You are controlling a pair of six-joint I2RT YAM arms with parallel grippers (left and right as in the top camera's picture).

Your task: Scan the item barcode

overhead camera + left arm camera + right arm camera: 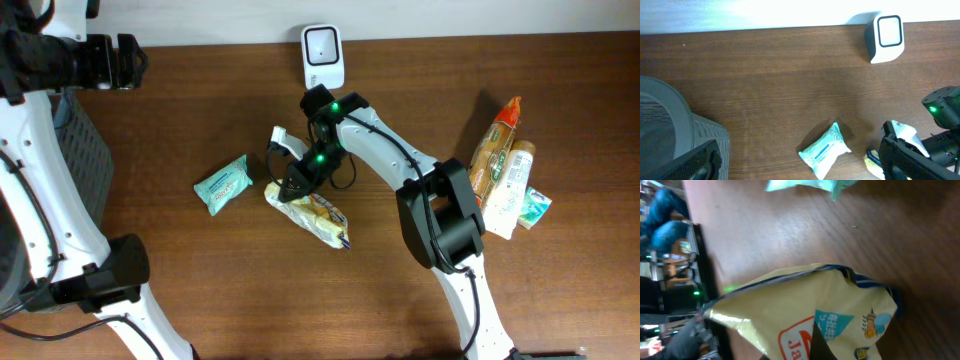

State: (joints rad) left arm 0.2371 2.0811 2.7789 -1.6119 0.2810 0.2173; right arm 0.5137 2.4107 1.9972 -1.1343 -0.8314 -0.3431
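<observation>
A yellow snack bag [322, 214] lies mid-table, one end lifted. My right gripper [296, 184] is shut on that end. In the right wrist view the bag [805, 300] fills the lower frame, and one dark fingertip [821, 344] presses on its printed face. No barcode shows on the visible side. The white scanner [323, 55] stands at the table's back edge, behind the right arm, and also appears in the left wrist view [885, 37]. My left gripper [128, 62] hovers at the far back left, open and empty, its fingers [695, 162] spread wide.
A teal wipes packet [222, 183] lies left of the bag, also seen from the left wrist [825, 150]. A pile of packaged goods [505, 165] sits at the right. A grey basket [85, 160] stands off the left edge.
</observation>
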